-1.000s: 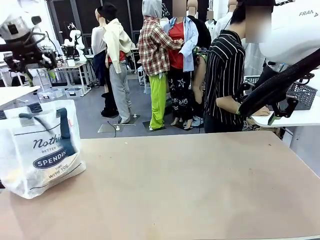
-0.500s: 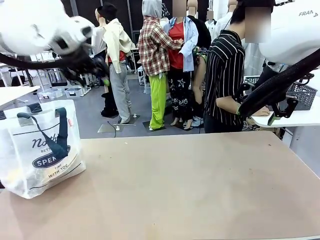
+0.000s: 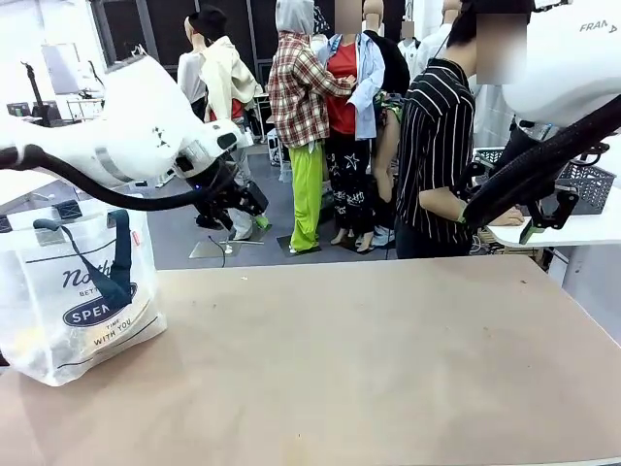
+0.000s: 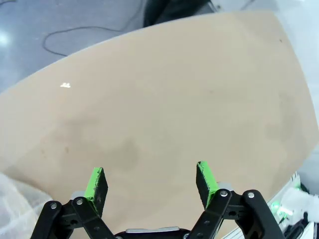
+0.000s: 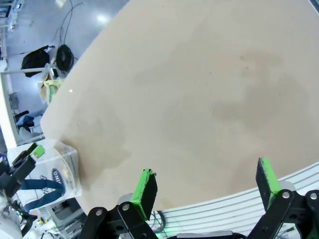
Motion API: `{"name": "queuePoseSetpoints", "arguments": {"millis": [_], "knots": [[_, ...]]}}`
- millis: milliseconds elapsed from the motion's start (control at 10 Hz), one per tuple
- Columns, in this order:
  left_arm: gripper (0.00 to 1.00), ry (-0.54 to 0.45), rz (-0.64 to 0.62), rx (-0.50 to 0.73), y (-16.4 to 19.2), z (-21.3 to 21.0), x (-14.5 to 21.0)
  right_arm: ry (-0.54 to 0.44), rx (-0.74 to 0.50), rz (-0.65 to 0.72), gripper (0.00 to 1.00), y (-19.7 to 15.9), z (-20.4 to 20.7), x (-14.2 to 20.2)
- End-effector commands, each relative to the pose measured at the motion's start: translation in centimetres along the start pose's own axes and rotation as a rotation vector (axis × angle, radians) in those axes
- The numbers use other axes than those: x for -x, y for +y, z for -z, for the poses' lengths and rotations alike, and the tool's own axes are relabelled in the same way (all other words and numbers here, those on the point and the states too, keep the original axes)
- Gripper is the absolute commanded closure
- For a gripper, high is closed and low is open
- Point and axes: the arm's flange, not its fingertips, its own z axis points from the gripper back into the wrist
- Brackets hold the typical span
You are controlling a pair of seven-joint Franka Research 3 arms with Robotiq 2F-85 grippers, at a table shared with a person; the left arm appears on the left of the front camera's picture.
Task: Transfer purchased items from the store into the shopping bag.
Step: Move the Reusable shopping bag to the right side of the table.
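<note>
The shopping bag (image 3: 78, 291), translucent white with navy handles and an oval logo, stands at the table's left edge. It also appears in the right wrist view as the bag (image 5: 62, 172), and a corner of it (image 4: 10, 199) sits in the left wrist view. Faint yellowish shapes show through its bottom; the purchased items are otherwise hidden. My left gripper (image 3: 254, 214) hangs above the table's far edge, right of the bag. Its pads stand open over bare tabletop (image 4: 150, 181). My right gripper (image 5: 207, 186) is open high over the table, holding nothing.
A person in a striped shirt (image 3: 437, 155) stands past the far edge, turned toward a white side table (image 3: 582, 228) at the right. A dark grey lattice-sided basket (image 3: 590, 183) stands on that side table. The beige table (image 3: 369, 359) stretches wide and bare right of the bag.
My left arm swung from the far upper left down and rightward, to above the table's far edge. The bag's handle slumped. The right arm stayed still.
</note>
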Motion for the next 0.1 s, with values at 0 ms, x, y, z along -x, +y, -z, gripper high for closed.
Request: {"name": "queuePoseSetpoints", "arguments": {"millis": [0], "knots": [[0.08,-0.028,-0.041,-0.042,-0.67,-1.5,0.51,0.006,-0.004,-0.003,0.0,0.0,-0.02,-0.14]]}}
